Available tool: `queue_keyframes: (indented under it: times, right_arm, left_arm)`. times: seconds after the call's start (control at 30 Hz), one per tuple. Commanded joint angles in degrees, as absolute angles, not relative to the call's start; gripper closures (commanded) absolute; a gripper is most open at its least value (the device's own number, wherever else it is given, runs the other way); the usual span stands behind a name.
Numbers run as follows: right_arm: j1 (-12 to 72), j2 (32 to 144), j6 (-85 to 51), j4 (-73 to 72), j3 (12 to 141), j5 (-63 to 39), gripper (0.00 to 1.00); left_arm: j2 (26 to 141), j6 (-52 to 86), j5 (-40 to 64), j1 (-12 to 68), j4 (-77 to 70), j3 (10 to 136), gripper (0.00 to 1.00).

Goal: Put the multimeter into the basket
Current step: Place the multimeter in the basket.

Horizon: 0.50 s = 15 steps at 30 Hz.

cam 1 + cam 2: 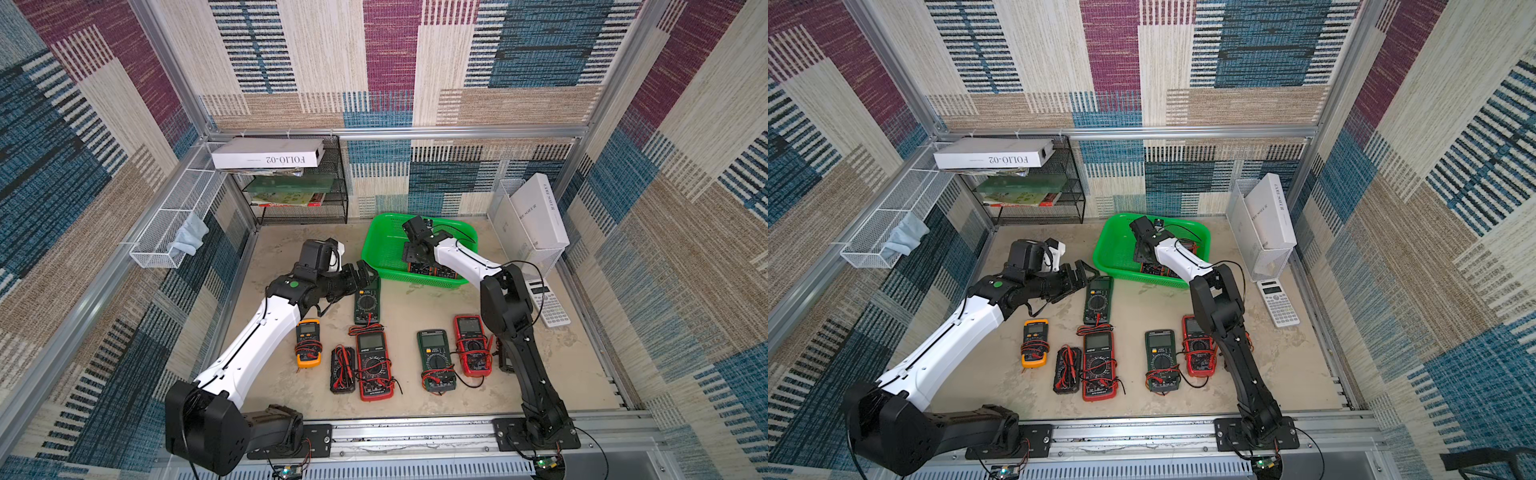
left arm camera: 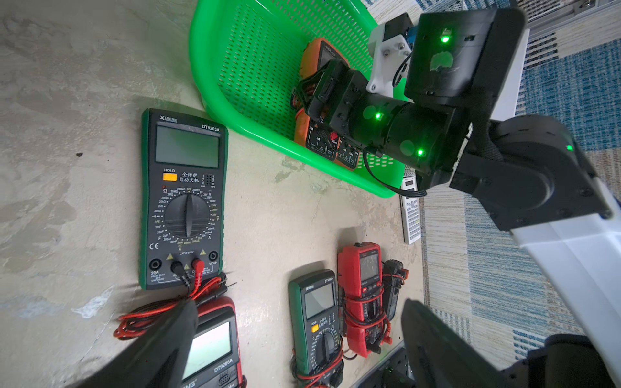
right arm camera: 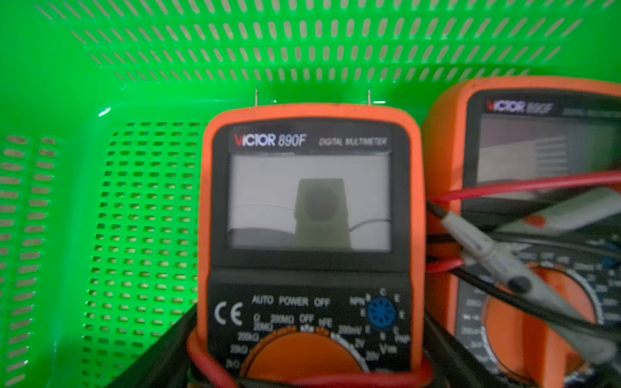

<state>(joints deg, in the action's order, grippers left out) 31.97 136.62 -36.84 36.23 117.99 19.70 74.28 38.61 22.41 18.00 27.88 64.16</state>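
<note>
The green basket stands at the back of the table. My right gripper reaches down into it, shut on an orange multimeter, one finger on each side of its lower body. A second orange multimeter lies in the basket beside it. My left gripper hangs open and empty just left of the basket, above the top end of a dark green multimeter.
Several more multimeters wrapped in their leads lie in a row toward the front: yellow, black, red, green, red. A calculator lies at the right. A black mesh shelf and a white file holder stand at the back.
</note>
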Motion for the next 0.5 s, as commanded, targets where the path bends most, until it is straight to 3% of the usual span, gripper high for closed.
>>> queue_keyframes:
  times: [0.0, 0.3, 0.47]
  right_arm:
    - [32.2, 135.4, -36.9, 35.2, 117.4, 20.1, 0.26]
    - [32.3, 135.5, -37.0, 35.9, 117.9, 21.0, 0.05]
    - [32.0, 135.5, -37.1, 37.0, 119.1, 21.6, 0.00]
  left_arm:
    - [73.8, 38.6, 22.8, 17.9, 26.3, 63.8, 0.00]
    - [73.2, 38.6, 22.7, 17.9, 26.5, 63.6, 0.00]
    - [73.1, 38.5, 22.6, 17.9, 26.6, 63.7, 0.00]
